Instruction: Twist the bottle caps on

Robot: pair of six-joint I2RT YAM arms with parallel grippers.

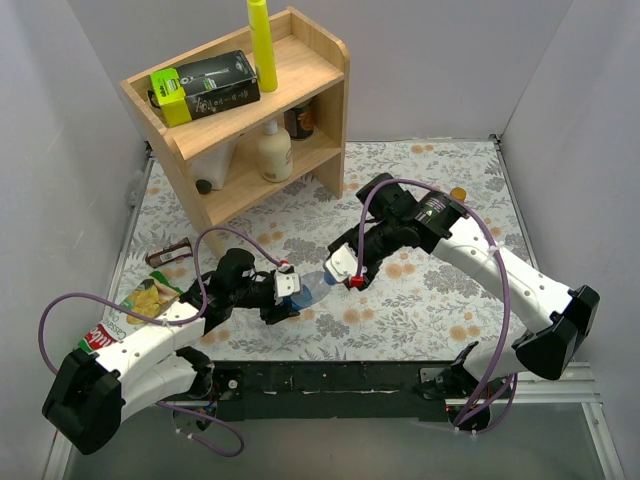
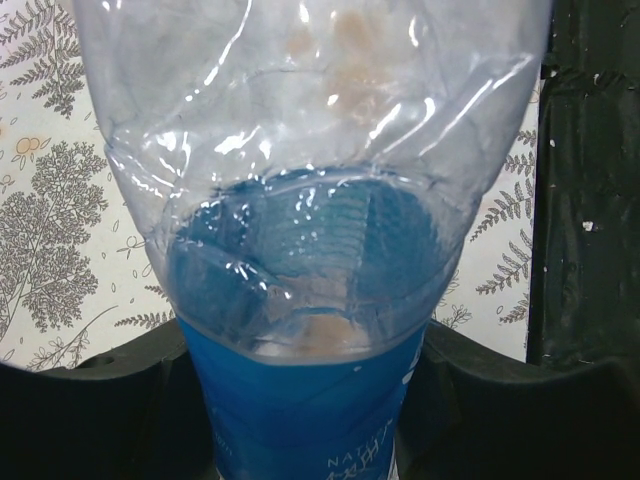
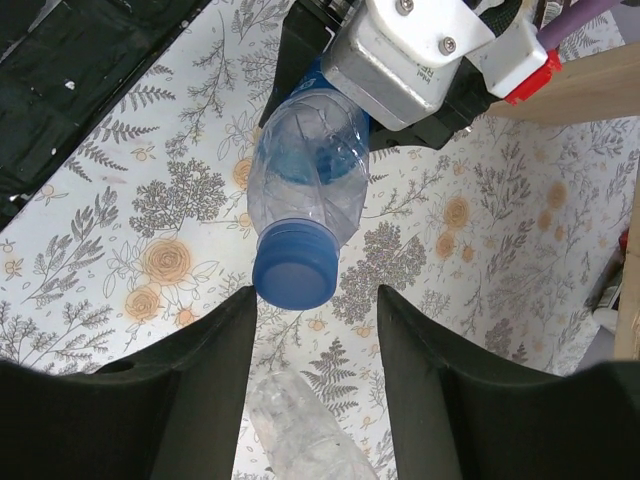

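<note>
Bottle with blue label (image 1: 315, 287): held sideways over the flowery mat (image 1: 420, 300), with the blue cap (image 3: 295, 268) on its neck.
Left gripper (image 1: 290, 292): clamped on the bottle's label.
Right gripper (image 3: 318, 300): fingers apart, cap just in front.
Right wrist view only: a second clear bottle (image 3: 300, 430) lies between the fingers.

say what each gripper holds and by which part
Left gripper holds the bottle by its blue-labelled body. Right gripper holds nothing; its open fingers flank the blue cap.
</note>
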